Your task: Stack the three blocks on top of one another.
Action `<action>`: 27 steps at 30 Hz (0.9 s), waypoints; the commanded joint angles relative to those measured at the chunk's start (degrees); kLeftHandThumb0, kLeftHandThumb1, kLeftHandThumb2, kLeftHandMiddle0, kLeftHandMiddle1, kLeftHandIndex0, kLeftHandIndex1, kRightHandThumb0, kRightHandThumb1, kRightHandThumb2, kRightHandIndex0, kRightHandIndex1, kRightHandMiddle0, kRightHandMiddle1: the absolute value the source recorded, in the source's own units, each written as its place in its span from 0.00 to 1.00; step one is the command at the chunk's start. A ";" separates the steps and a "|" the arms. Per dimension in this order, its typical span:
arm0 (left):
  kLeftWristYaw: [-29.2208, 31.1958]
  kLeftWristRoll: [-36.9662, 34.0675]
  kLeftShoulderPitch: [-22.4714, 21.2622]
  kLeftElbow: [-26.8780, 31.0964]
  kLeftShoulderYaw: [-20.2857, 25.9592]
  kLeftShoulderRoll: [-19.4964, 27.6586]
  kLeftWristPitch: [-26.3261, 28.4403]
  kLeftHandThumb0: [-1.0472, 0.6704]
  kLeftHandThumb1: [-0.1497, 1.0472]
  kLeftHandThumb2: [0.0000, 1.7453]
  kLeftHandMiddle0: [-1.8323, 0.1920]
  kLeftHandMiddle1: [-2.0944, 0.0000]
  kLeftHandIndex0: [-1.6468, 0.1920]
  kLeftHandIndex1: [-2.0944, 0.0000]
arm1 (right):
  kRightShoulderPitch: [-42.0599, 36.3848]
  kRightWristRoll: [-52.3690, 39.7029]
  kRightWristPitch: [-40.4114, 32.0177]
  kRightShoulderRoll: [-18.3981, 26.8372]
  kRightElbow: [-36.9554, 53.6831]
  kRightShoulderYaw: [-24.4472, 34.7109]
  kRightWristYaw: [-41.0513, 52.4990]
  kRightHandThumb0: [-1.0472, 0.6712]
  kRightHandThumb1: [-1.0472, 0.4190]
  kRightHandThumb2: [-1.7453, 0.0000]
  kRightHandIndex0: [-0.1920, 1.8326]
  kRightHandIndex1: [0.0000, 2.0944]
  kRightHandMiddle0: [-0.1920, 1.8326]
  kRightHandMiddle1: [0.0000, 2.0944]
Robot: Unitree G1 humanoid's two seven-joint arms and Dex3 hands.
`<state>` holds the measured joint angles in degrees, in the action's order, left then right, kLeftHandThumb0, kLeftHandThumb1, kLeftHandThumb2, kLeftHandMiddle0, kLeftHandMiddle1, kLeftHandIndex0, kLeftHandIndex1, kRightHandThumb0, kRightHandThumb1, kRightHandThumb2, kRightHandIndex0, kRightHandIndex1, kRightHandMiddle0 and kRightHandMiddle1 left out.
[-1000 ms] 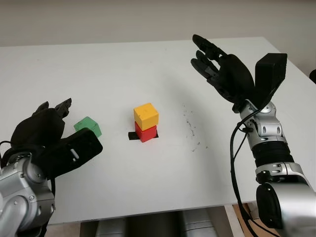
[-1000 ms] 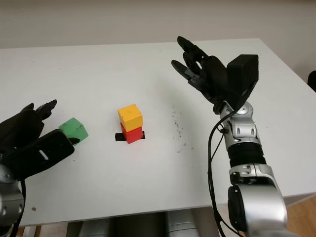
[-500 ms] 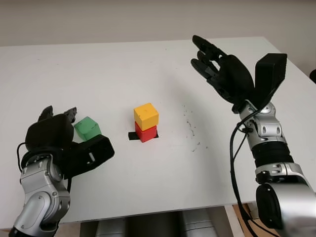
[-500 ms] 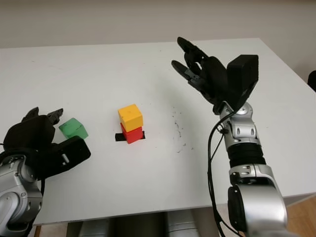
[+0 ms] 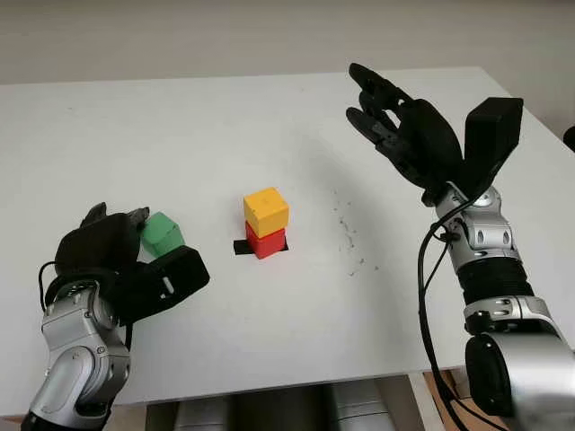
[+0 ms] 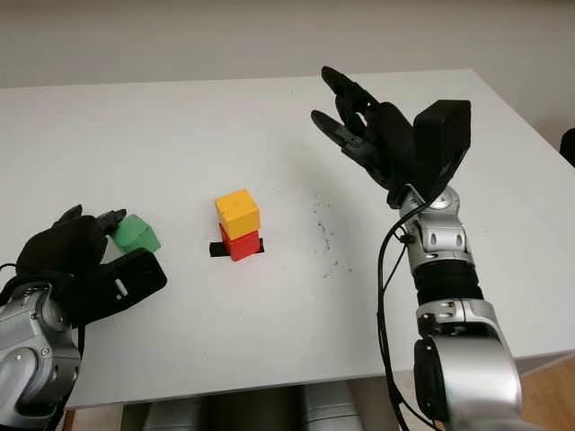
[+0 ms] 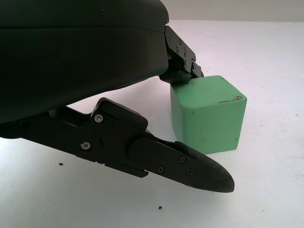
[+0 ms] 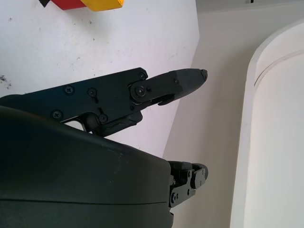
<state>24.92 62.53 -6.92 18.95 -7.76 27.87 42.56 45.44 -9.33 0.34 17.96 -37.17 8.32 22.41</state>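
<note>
Left hand [image 5: 117, 260] is sitting at lower left of the head views, its fingers [image 7: 183, 59] touching the green block [image 5: 163, 233]; one finger is lying alongside the block's near face. Cannot tell whether a firm grasp is made. Green block is resting on the white table [image 5: 180, 135], left of centre. At frame centre, the yellow block [image 5: 266, 210] is sitting on the red block [image 5: 267, 241], over a black mark [image 5: 242, 247]. Right hand [image 5: 404, 135] is hovering at upper right, released, holding nothing.
</note>
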 commanded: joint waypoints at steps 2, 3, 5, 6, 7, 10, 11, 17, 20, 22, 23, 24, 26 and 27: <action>-1.01 1.15 -1.05 -1.16 -0.18 -0.47 0.08 0.11 1.00 0.04 0.88 0.97 0.71 0.95 | -0.11 -0.10 1.15 -0.12 0.69 0.14 0.11 0.31 0.00 0.94 0.05 0.03 0.19 0.08; -1.61 1.40 -1.12 -1.55 -0.19 -0.66 0.03 0.11 1.00 0.04 0.88 0.97 0.70 0.95 | -0.13 -0.17 1.07 -0.10 0.69 0.17 0.16 0.31 0.00 0.94 0.05 0.03 0.19 0.07; -2.51 1.70 -1.24 -2.21 -0.17 -1.02 0.01 0.11 1.00 0.04 0.87 0.97 0.69 0.94 | -0.19 -0.27 0.94 -0.13 0.74 0.24 0.15 0.31 0.00 0.94 0.05 0.03 0.20 0.08; -2.98 1.82 -1.22 -2.49 -0.18 -1.08 -0.16 0.12 1.00 0.04 0.87 0.97 0.68 0.94 | -0.22 -0.30 1.01 -0.19 0.75 0.28 0.14 0.31 0.00 0.94 0.05 0.03 0.20 0.08; -3.46 1.90 -1.18 -2.78 -0.17 -1.10 -0.41 0.12 1.00 0.04 0.87 0.97 0.67 0.94 | -0.21 -0.30 1.12 -0.25 0.70 0.29 0.10 0.31 0.00 0.94 0.05 0.03 0.20 0.08; -4.77 1.59 -0.86 -3.40 -0.07 -0.92 -1.51 0.15 1.00 0.07 0.85 0.97 0.64 0.93 | -0.19 -0.10 1.64 -0.34 0.44 0.20 0.01 0.31 0.00 0.94 0.05 0.03 0.20 0.08; -5.18 1.55 -0.74 -3.60 -0.07 -0.81 -1.92 0.16 1.00 0.08 0.85 0.97 0.63 0.92 | -0.14 -0.01 1.92 -0.36 0.21 0.17 -0.05 0.31 0.00 0.95 0.06 0.03 0.20 0.08; -7.81 0.74 -0.54 -4.67 0.38 -1.76 -2.85 0.20 1.00 0.12 0.82 0.97 0.60 0.90 | -0.19 0.32 2.32 -0.27 0.19 -0.04 -0.16 0.31 0.00 0.95 0.06 0.03 0.20 0.08; -9.80 -1.02 -0.55 -4.82 1.18 -3.17 -2.94 0.24 1.00 0.11 0.80 0.97 0.57 0.88 | -0.26 0.50 2.62 -0.38 0.27 -0.07 -0.66 0.32 0.00 0.95 0.06 0.03 0.21 0.09; -10.87 -1.78 -0.53 -5.06 1.41 -3.56 -3.15 0.26 1.00 0.10 0.80 0.97 0.56 0.87 | -0.32 0.38 2.61 -0.33 0.32 -0.03 -0.54 0.32 0.00 0.96 0.06 0.03 0.21 0.09; -11.47 -2.25 -0.52 -5.16 1.59 -3.82 -3.31 0.27 1.00 0.10 0.79 0.97 0.57 0.82 | -0.36 0.19 2.45 -0.34 0.45 0.04 -0.42 0.32 0.00 0.96 0.06 0.03 0.21 0.09; -12.10 -2.66 -0.50 -5.26 1.73 -4.04 -3.51 0.28 1.00 0.10 0.78 0.97 0.61 0.73 | -0.39 0.14 2.36 -0.33 0.53 0.05 -0.39 0.32 0.00 0.96 0.06 0.03 0.21 0.09; -13.61 -3.70 -0.32 -5.18 2.12 -4.54 -4.08 0.33 1.00 0.08 0.77 0.97 0.70 0.52 | -0.50 0.45 2.41 -0.40 0.84 -0.08 -0.87 0.32 0.00 0.96 0.06 0.03 0.21 0.10; -14.32 -4.20 -0.23 -5.13 2.29 -4.71 -4.35 0.35 1.00 0.08 0.76 0.97 0.72 0.46 | -0.53 0.48 2.40 -0.40 0.93 -0.12 -0.92 0.32 0.00 0.96 0.06 0.03 0.21 0.10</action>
<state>11.53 58.87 -7.34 13.98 -6.15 23.55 38.62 45.01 -9.04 2.17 17.85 -37.17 8.32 21.69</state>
